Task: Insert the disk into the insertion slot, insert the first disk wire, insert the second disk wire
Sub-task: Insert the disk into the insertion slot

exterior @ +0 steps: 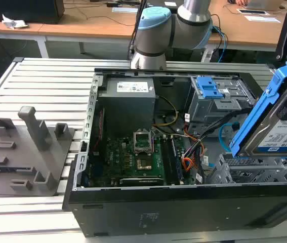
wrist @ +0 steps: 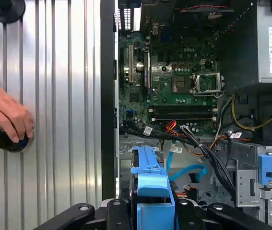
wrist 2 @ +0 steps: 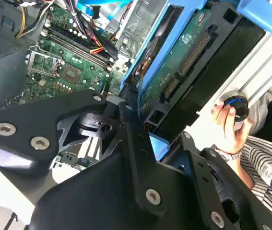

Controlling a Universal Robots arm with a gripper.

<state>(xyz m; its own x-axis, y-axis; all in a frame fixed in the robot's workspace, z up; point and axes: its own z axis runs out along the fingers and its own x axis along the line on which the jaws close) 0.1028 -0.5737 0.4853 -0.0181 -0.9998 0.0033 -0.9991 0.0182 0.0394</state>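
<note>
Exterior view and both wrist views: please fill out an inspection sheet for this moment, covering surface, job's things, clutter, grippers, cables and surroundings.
Surface: ribbed metal table bearing the open computer case.
Job's things: the disk in its blue carrier, tilted in the air above the insertion slot; not yet inserted.
Clutter: grey fixture block on the table at the exterior view's left.
Grippers: gripper shut on the disk.
Cables: blue cable and orange and black wires lying loose between the motherboard and the slot.
Surroundings: a person's hand on a round black knob; desks behind.
</note>
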